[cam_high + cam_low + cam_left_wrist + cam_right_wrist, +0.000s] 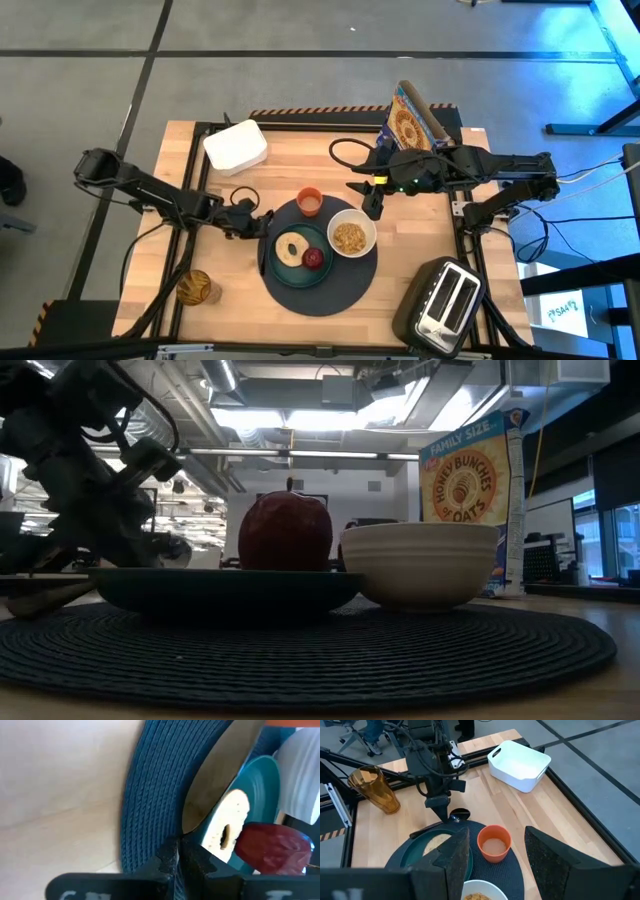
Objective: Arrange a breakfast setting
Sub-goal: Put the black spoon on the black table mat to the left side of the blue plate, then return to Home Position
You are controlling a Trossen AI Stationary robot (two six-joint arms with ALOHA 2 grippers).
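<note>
A dark-navy round mat (325, 290) carries a teal plate (300, 272) with a bagel (292, 248) and a red apple (314, 258). It also carries a white bowl (350, 237) of cereal and a small orange cup (309, 201). My left gripper (257, 222) stands at the mat's left edge, shut on a metal piece of cutlery (422, 832) that lies beside the plate. My right gripper (500, 865) is open and empty, above the table just beyond the bowl and to the right of the cup. My left gripper pinches the piece of cutlery between its two fingertips (170, 857), at the narrow part (187, 827) next to its broad end. The fingers come from above, pointing down, and lie across it. The long end (417, 834) lies on the mat's left edge beside the plate.
A white tub (236, 146) stands at the far left and a cereal box (410, 125) at the far right. A toaster (445, 300) is at the near right corner and an amber glass (195, 288) at the near left. Bare wood lies left of the mat.
</note>
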